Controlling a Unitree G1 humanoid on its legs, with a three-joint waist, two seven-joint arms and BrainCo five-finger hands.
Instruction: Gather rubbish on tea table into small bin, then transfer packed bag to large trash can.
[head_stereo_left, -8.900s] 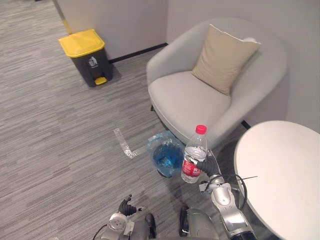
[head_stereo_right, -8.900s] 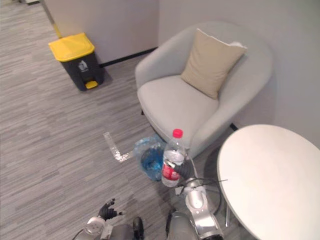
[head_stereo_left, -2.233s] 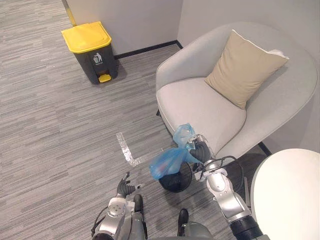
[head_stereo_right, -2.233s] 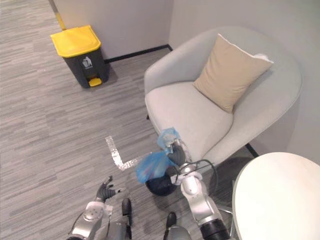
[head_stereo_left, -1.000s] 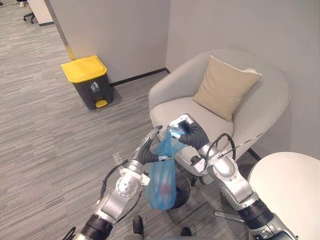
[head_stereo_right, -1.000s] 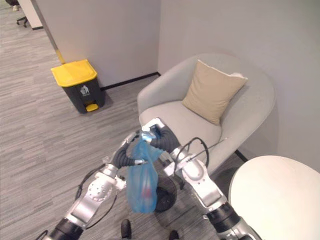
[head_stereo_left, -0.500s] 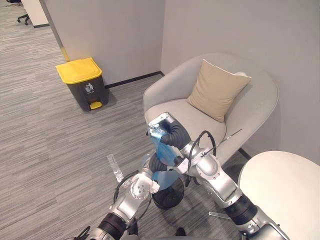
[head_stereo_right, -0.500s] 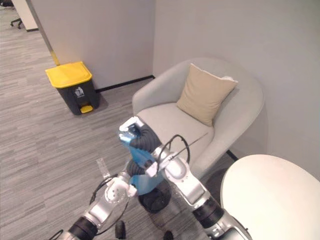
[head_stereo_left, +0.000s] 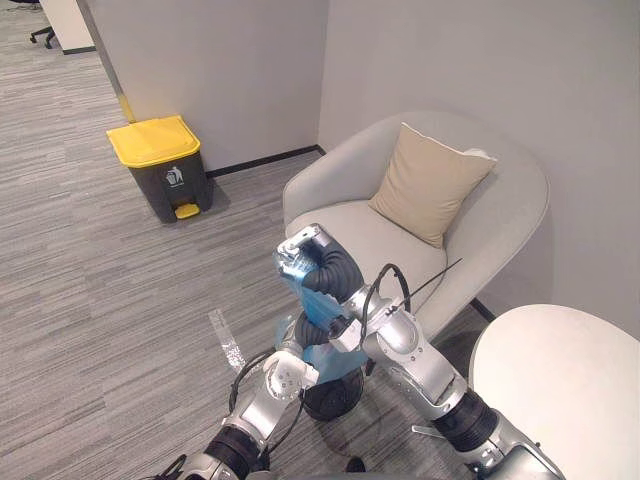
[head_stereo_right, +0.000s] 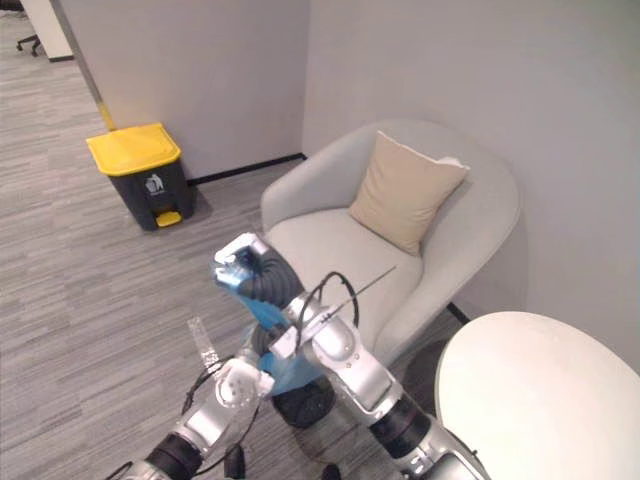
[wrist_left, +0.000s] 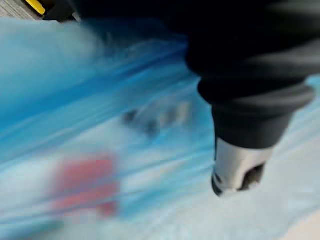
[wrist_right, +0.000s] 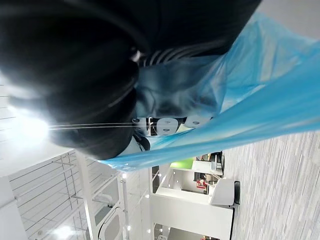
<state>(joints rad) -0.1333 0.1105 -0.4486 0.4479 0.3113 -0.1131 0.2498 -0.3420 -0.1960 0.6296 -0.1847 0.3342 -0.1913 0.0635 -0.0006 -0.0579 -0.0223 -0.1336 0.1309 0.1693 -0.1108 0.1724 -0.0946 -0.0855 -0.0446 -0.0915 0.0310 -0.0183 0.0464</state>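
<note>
My right hand (head_stereo_left: 303, 256) is raised in front of the armchair and shut on the gathered top of a blue rubbish bag (head_stereo_left: 318, 312). The bag hangs down from it along my right forearm. The same thin blue plastic (wrist_right: 260, 95) stretches past the hand in the right wrist view. My left hand (head_stereo_left: 289, 340) is lower down, against the bag's side. In the left wrist view the bag (wrist_left: 100, 90) is very close, with something red (wrist_left: 85, 186) inside. The small black bin (head_stereo_left: 335, 396) stands on the floor under the bag. The large yellow-lidded trash can (head_stereo_left: 160, 165) stands by the far wall.
A grey armchair (head_stereo_left: 350, 225) with a beige cushion (head_stereo_left: 430, 183) stands right behind the bag. The round white tea table (head_stereo_left: 560, 385) is at the lower right. A tape mark (head_stereo_left: 228, 340) lies on the carpet between me and the trash can.
My right hand has carried the bag's top a little to the left. My left hand has stayed low against the bag's side. The camera has shifted slightly.
</note>
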